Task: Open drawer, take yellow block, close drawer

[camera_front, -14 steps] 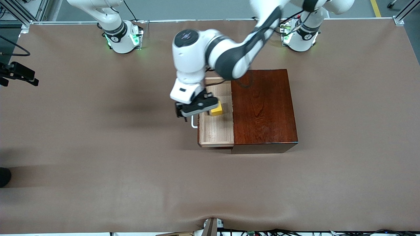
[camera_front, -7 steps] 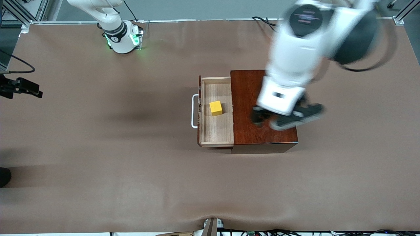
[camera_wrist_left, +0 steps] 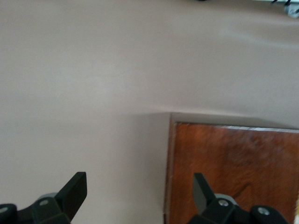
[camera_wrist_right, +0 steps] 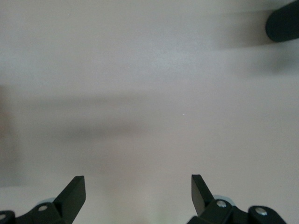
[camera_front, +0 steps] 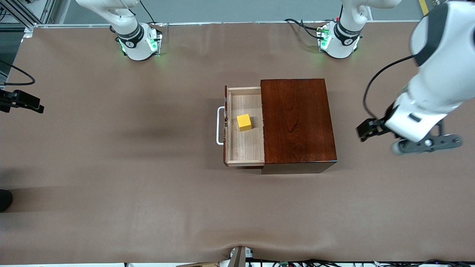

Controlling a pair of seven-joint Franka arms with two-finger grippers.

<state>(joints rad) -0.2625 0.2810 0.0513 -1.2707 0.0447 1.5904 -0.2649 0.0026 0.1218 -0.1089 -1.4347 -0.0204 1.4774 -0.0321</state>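
Drawer (camera_front: pixel 245 148) pulled open out of dark reddish-brown wooden box (camera_front: pixel 297 122), white bar handle (camera_front: pixel 219 125) toward right arm's end of table. Yellow block (camera_front: pixel 244 122) sits inside drawer, untouched.

Likely step in hand: move left arm away from opened drawer. Advice for taking block afterwards: descend from straight above, fingers spread either side of cube, clear of drawer walls.

Left gripper (camera_wrist_left: pixel 140 193) over bare table beside box, at left arm's end, jaws wide open, empty. Right gripper (camera_wrist_right: pixel 138 191) over bare table, jaws wide open, empty.

Nothing blocks drawer. Brown table cover (camera_front: pixel 111 167) otherwise shows cables at edges.
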